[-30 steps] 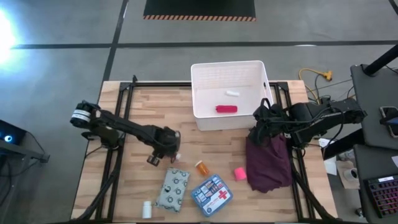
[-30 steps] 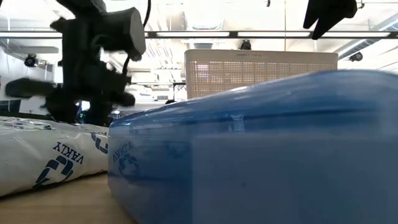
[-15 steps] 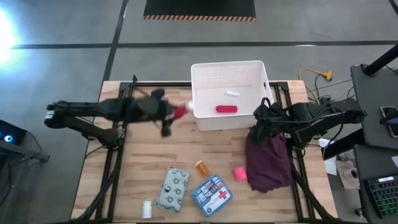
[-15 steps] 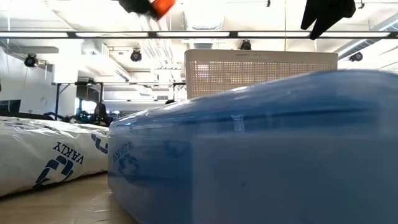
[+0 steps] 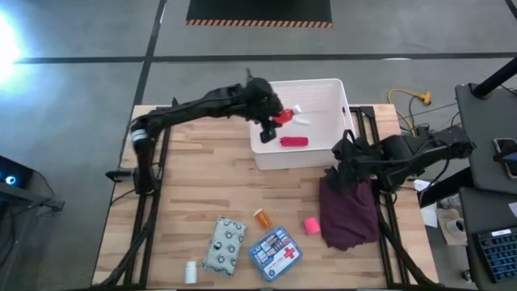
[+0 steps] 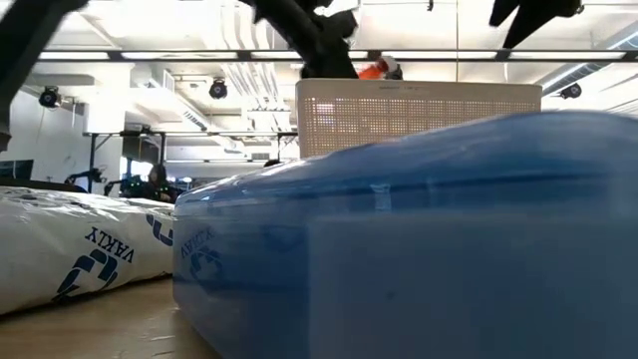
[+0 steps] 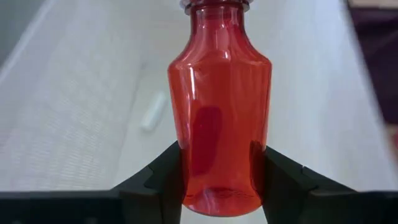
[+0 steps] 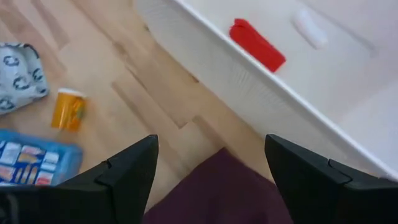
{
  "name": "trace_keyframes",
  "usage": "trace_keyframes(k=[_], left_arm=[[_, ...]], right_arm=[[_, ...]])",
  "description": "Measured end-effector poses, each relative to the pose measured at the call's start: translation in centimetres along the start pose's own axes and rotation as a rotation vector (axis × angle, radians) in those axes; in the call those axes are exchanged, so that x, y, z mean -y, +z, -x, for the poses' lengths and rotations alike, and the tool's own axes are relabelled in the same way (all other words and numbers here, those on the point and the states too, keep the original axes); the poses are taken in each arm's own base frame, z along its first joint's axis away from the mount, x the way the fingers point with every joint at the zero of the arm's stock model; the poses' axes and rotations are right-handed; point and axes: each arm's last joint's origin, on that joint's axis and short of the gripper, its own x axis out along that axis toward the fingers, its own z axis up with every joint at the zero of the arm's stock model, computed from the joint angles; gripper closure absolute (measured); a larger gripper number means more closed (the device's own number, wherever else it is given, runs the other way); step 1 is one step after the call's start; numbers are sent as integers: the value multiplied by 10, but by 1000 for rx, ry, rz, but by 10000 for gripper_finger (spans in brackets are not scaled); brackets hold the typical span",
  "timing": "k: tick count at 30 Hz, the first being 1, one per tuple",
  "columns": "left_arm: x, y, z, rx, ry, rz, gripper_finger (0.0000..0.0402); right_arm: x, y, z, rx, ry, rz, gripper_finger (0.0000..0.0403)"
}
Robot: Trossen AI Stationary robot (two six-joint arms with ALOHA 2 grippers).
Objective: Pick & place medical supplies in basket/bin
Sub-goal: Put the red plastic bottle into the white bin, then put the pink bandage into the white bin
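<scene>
Two arms: the left arm reaches from the table's left edge across to the bin; the right arm waits at the table's right edge, over the maroon cloth [image 5: 349, 212].
White bin [image 5: 339, 90]: sits at the far middle of the wooden table [image 5: 194, 194], long axis running left to right in the high view.
Bin contents: a red tube [image 5: 294, 141] lies flat on the floor, long axis along the bin's length; a small white piece [image 5: 302, 121] lies just beyond it, apart from it.
Blue first-aid box [image 5: 274, 252]: lies flat near the table's front edge, turned at an angle, red cross up.
Dotted pouch [image 5: 224, 246]: flat just left of the box, long axis running front to back.
Left gripper [image 5: 271, 115]: hangs above the bin's left half, fingers [image 7: 163, 180] pinching the base of a red bottle [image 7: 219, 112].
Red bottle pose: long axis in line with the fingers, neck pointing away from the wrist toward the bin floor.
Right gripper [image 8: 211, 168]: fingers spread wide, holding nothing, above the cloth by the bin's front right corner.
Orange pill bottle [image 5: 263, 217]: on its side between bin and box.
Pink block [image 5: 311, 225]: just left of the cloth.
Small white bottle [image 5: 191, 272]: near the front edge, left of the pouch.
</scene>
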Motion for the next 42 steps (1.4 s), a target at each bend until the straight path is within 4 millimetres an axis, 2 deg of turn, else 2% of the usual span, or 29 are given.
trace_keyframes(k=[2, 5, 10, 17, 20, 24, 28, 34, 39, 42], left_arm=[[-1, 4, -10, -40, -10, 2, 227], [0, 12, -14, -54, -18, 0, 190], [1, 19, -9, -48, -12, -18, 139], [1, 28, 31, 25, 22, -31, 127], [10, 25, 50, 12, 4, -40, 126], [35, 21, 99, 64, -47, -102, 126], [54, -5, 129, 106, -66, -78, 126], [67, -69, 153, 240, -76, 136, 126], [71, -128, 166, 313, -92, 304, 126], [72, -151, 179, 376, -109, 346, 126]], right_arm=[[-1, -4, 5, -12, 4, -4, 117], [-2, -13, 8, -46, -3, -18, 117], [-5, -25, 10, -67, -1, -34, 117], [-7, -32, 10, -77, 0, -63, 117], [-11, -35, 8, -124, 29, -49, 117], [-27, -43, -4, -213, 63, 27, 117], [-49, -52, -28, -299, 28, 88, 117], [-83, -65, -65, -450, 30, 102, 117], [-110, -76, -87, -519, 86, -95, 117], [-116, -82, -99, -536, 20, -262, 117]])
